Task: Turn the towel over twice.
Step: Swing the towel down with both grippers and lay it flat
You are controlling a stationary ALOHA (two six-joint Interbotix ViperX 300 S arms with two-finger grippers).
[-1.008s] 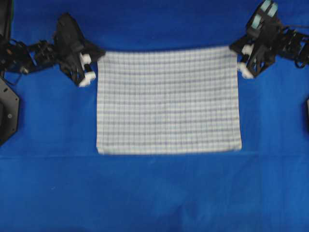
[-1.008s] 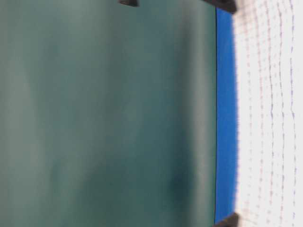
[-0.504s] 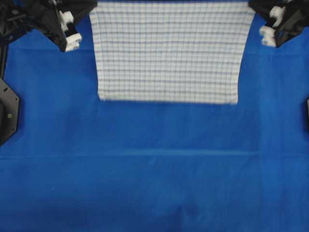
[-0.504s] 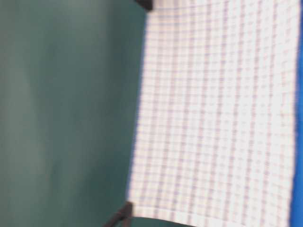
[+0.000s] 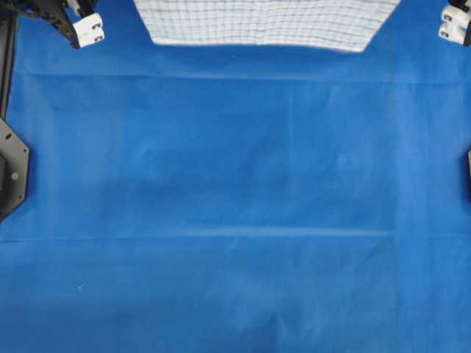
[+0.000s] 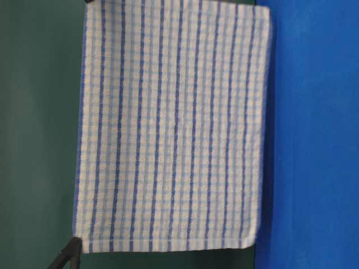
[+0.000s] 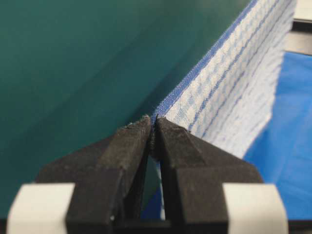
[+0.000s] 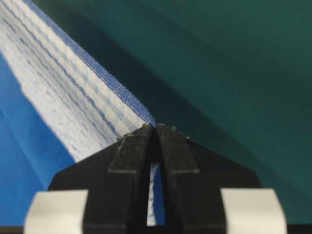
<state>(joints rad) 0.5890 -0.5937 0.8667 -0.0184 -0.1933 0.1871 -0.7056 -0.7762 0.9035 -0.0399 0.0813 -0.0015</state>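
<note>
Over on the left, the left gripper (image 7: pixel 153 127) is pinched tight on a top corner of the towel (image 6: pixel 171 126), jaws closed right down on the hem. The cloth hangs flat between the arms, clear above the blue-covered bench (image 5: pixel 235 206), its lower edge peeking in at the far side of the overhead view. On the right, the right gripper (image 8: pixel 155 129) is clamped just as narrowly on the other top corner. By my reading this is mid-flip: lifted, not yet laid back down, so neither turn can be counted as finished from here. A second ago the towel lay spread on the bench; now it's hoisted and both arms have pulled back and up.
</note>
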